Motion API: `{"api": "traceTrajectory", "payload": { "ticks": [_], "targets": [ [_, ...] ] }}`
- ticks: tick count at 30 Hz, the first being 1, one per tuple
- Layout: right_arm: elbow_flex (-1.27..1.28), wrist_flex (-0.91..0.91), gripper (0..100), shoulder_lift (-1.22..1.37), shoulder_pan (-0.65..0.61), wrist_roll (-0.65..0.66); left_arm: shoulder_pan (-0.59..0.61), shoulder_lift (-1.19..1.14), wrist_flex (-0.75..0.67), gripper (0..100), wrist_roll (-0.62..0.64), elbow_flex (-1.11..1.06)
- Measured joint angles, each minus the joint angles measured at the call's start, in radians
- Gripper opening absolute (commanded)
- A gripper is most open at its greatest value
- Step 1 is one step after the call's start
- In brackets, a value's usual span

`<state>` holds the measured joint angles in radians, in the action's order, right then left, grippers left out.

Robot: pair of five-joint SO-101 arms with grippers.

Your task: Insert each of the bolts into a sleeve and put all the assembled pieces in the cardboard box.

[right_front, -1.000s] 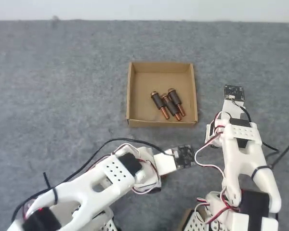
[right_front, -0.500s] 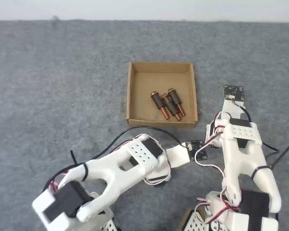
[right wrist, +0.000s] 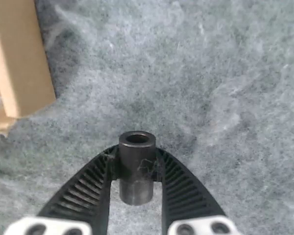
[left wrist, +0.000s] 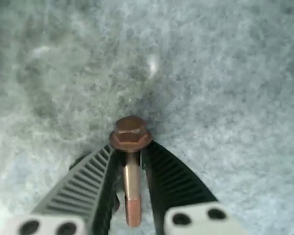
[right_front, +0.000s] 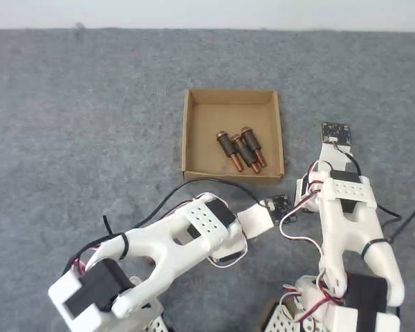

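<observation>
Left end effector (left wrist: 131,157) clamped on bolt (left wrist: 130,137) | right end effector (right wrist: 136,157) clamped on sleeve (right wrist: 136,176) | grey carpet (right_front: 90,104), pale wall (right_front: 207,12)

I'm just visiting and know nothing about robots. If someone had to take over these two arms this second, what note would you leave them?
Left end effector: shut on a copper-coloured hex bolt, held over the grey carpet.
Right end effector: shut on a black sleeve, its open bore in sight, close to the cardboard box.
Done: three assembled pieces lie side by side inside the box.
Left: push the held bolt into the held sleeve, then put that piece in the box with the others.
</observation>
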<state>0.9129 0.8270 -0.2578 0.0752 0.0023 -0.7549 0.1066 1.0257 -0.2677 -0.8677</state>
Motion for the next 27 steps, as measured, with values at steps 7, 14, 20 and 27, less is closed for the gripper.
{"api": "traceTrajectory", "payload": {
  "ticks": [7, 14, 20, 27],
  "targets": [
    [0.000, -0.021, 0.8, 0.000, 0.000, 0.000, 0.031, -0.002, 0.055, 3, 0.038, 0.051],
    [0.000, -0.026, 0.8, 0.000, 0.000, 0.000, 0.052, -0.002, 0.037, 3, 0.112, 0.051],
    [0.000, -0.026, 0.8, 0.000, 0.000, 0.000, 0.052, 0.180, -0.014, 3, 0.123, -0.044],
    [0.000, -0.026, 0.7, 0.000, 0.000, 0.000, 0.190, 0.374, -0.054, 3, 0.127, -0.114]
  ]
}}
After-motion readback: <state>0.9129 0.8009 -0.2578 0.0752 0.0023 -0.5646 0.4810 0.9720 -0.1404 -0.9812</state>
